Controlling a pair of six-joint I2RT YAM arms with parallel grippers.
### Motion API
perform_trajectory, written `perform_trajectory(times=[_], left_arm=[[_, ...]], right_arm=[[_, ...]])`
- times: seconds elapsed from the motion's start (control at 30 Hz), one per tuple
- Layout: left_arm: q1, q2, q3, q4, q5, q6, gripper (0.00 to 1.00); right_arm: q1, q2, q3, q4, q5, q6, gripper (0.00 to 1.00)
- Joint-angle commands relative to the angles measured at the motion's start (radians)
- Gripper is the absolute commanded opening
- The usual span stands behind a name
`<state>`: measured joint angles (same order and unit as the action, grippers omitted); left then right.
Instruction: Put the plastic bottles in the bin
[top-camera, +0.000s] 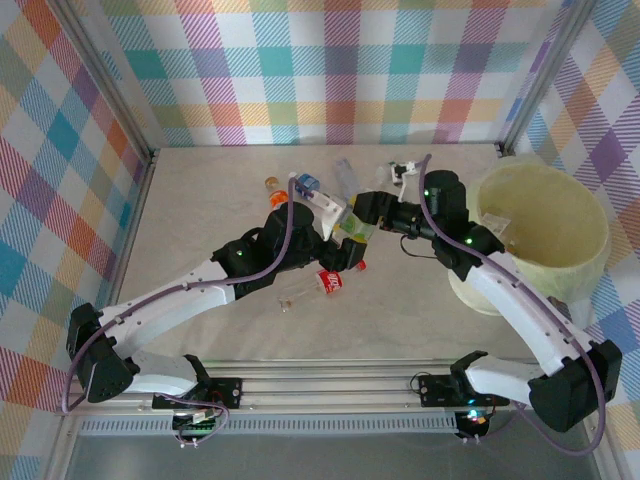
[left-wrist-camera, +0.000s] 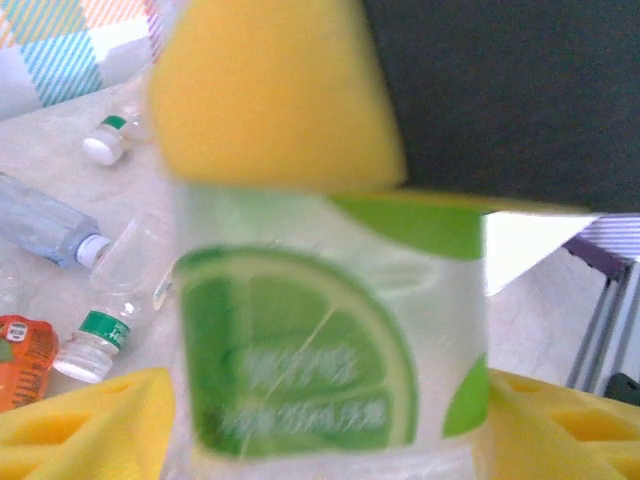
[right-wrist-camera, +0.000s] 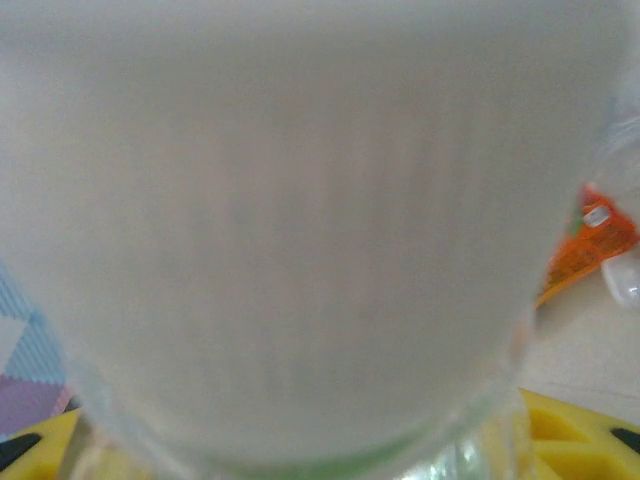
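Currently judged a mid-air handover, just left of the bin (top-camera: 560, 200). Noted lime-label bottle (left-wrist-camera: 320, 350) clear of the table (top-camera: 200, 200), caught between left gripper (left-wrist-camera: 330, 435) and right gripper (right-wrist-camera: 300, 455).

Seen from left wrist: yellow fingers (left-wrist-camera: 80, 425) flanking the label on both sides, touching or just beside it. Cannot tell whether pressing or merely alongside.

Seen in the same view: one yellow pad (left-wrist-camera: 270, 90) of the right gripper laid flat on the bottle's upper body, so recorded as closed on the bottle (jaws partway in, held apart by the bottle's width).

Seen from right wrist: blurred pale bottle wall hard against the lens, yellow fingertips (right-wrist-camera: 585, 435) at the lower corners. Consistent with a deep grasp.

Reason for the pass, as judged: right arm nearer the bin, left arm nearer the loose bottles, so handing across spares the left a long reach.

Counted farther left of the bin, loose on the table: red-label bottle (top-camera: 325, 283), orange bottle (top-camera: 275, 195), blue-label bottle (top-camera: 305, 183). Contents of the bin too hard to make out.

Next called for, presumably: left fingers well clear before any swing toward the bin. Otherwise risk of a tug or a twisted bottle.
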<state>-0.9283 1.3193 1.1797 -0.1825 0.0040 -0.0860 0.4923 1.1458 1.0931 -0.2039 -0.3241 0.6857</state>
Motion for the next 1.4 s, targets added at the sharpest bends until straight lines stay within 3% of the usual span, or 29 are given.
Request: perform_trajectory(times=[0.0, 0.2, 0.6, 0.87, 1.37], left_arm=[[-0.004, -0.033, -0.038, 0.057, -0.048, -0.017, 0.84], [-0.003, -0.097, -0.110, 0.130, -0.174, -0.043, 1.00], [0.027, -0.193, -0.201, 0.138, -0.467, -0.165, 1.00], [0.060, -0.207, -0.213, 0.078, -0.529, -0.247, 1.00], [0.154, -0.187, -0.219, -0.087, -0.618, -0.465, 1.00]], right_arm=[[-0.002, -0.066, 0.024, -0.059, 0.162, -0.088, 0.41], [-0.035, -0.153, 0.033, -0.093, 0.309, -0.214, 0.34], [-0.093, -0.202, 0.217, -0.216, 0.571, -0.564, 0.31], [-0.184, -0.139, 0.368, -0.325, 0.753, -0.733, 0.31], [-0.419, -0.108, 0.373, -0.539, 0.962, -0.776, 0.28]])
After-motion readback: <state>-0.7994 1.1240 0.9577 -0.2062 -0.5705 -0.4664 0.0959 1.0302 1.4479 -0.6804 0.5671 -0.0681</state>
